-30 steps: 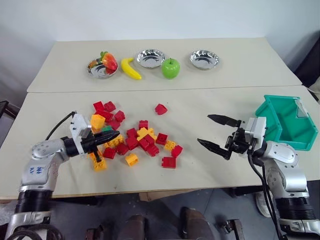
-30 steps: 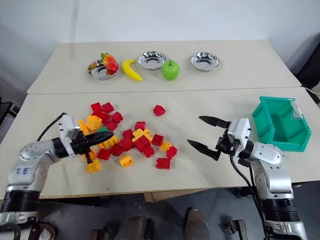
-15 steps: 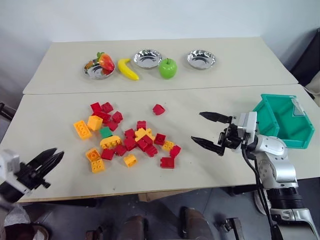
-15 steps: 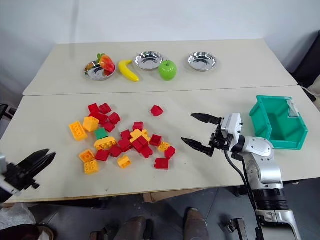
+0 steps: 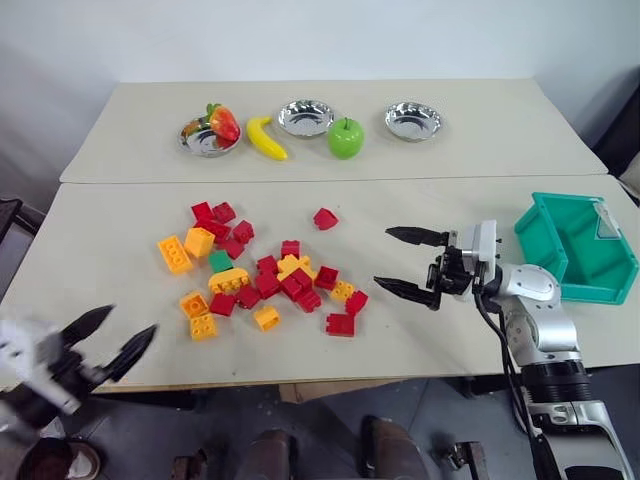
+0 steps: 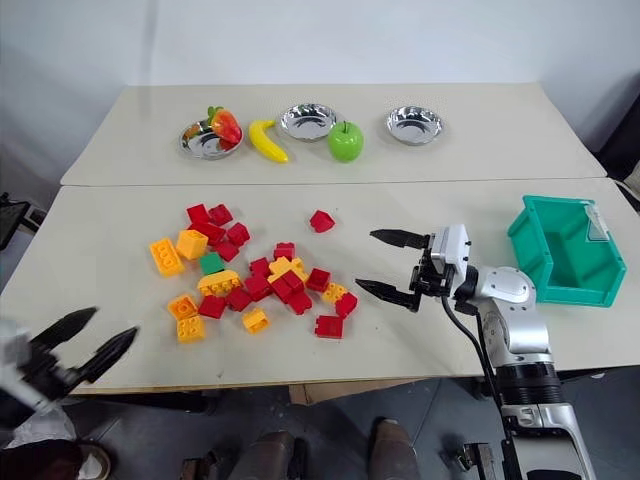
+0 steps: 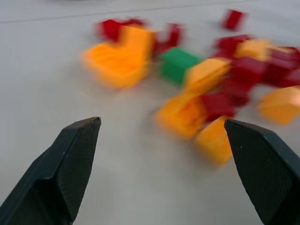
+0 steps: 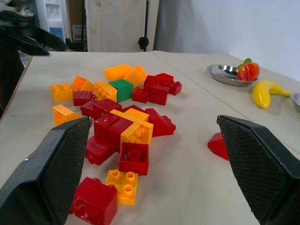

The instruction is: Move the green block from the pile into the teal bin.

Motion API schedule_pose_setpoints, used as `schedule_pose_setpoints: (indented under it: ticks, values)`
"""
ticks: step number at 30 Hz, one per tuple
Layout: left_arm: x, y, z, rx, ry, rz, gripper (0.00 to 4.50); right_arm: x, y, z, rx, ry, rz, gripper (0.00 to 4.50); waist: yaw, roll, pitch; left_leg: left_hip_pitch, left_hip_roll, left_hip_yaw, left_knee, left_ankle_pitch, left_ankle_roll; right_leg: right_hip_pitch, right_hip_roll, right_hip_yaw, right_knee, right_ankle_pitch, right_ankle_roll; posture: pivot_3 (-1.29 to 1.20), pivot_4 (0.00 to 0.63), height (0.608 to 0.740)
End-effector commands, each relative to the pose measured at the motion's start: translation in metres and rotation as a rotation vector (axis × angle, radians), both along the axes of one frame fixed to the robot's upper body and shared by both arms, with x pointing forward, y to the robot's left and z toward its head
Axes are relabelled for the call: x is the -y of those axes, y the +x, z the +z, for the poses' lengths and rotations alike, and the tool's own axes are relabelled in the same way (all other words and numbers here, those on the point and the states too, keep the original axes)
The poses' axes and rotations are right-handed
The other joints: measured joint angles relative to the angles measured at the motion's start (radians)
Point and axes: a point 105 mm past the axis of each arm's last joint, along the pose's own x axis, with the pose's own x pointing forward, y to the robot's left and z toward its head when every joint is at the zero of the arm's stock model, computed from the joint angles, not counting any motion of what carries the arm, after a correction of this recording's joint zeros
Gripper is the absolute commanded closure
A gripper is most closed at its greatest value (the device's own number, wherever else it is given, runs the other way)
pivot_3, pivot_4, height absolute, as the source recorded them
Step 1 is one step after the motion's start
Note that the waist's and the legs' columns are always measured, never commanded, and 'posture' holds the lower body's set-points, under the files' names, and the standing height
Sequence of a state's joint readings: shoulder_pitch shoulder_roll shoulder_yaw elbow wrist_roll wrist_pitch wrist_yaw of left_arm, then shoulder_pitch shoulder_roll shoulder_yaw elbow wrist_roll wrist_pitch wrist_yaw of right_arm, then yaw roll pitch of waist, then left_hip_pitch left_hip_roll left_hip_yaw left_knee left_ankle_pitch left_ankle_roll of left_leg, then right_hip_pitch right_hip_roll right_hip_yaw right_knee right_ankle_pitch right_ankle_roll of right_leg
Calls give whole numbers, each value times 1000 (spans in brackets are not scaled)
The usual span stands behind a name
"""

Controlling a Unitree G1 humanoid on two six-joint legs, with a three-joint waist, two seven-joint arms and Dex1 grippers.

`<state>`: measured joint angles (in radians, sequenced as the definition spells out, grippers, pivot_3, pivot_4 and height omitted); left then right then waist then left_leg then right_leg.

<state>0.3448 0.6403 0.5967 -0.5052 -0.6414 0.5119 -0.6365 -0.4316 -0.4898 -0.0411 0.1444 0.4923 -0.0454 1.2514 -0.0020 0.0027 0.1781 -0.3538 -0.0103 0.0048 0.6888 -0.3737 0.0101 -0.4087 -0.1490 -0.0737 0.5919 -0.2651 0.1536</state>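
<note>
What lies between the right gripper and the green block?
In the left eye view, red and yellow blocks of the pile sit between the right gripper and the green block; next to the gripper the table is bare.

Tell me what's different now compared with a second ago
The left gripper pulled back out of the pile toward the table's near edge and opened, empty. An orange block it had covered is now exposed. The green block stays in the pile; the right gripper stays open, short of the teal bin.

2 beige tables [image 5: 470, 130] pushed together – plain white wall [image 5: 300, 40] behind, grey floor [image 5: 330, 410] below.
</note>
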Motion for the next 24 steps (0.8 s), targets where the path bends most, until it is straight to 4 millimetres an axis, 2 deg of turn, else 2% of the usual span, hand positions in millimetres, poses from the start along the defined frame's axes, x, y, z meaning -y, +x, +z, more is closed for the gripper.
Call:
schedule_pose_setpoints:
  ticks: [1, 4, 9, 12, 18, 21, 24]
  values:
    - [26, 19, 6, -89, 1, -4, 31, -2, -4, 8, 45, 17, 10, 0, -5, 0, 0, 0, 0, 0, 0, 0, 0, 0, 0, 0, 0, 0, 0, 0, 150, 740]
    - [37, 31, 7, -189, -6, 9, 31, -3, -5, 8, 42, 29, 1, 0, -11, 0, 0, 0, 1, 1, 0, 0, -1, -1, 1, 0, 1, 0, 0, 0, 150, 740]
    - [40, 59, -3, -391, 44, 145, 31, -6, -9, 6, 40, 45, -13, 0, -10, 0, 0, 0, -4, 0, 2, 0, -1, -1, 2, 0, 2, 0, 0, 0, 150, 740]
    - [39, 81, 3, -379, 60, 252, 31, -7, -10, 5, 41, 52, -24, 0, -4, 0, 0, 0, -5, 0, 3, 0, -1, -1, 2, 0, 3, 0, 0, 0, 150, 740]
    - [58, 93, -14, -480, 30, 265, 31, -7, -14, 2, 37, 60, -41, 0, 0, 0, 0, 0, -5, 0, 3, 0, -2, 0, 2, 0, 3, 0, 0, 0, 150, 740]
    - [63, 103, -12, -450, -37, 300, 31, -6, -15, 1, 33, 63, -47, 0, 7, 1, 0, 0, -5, -1, 6, 0, -2, 2, 2, 0, 3, 0, 0, 0, 150, 740]
    - [66, 104, -4, -432, -56, 286, 31, -7, -17, 1, 33, 65, -42, 0, 9, 1, 0, 0, -5, -2, 9, 0, -2, 3, 2, 0, 4, 0, 1, 0, 150, 740]
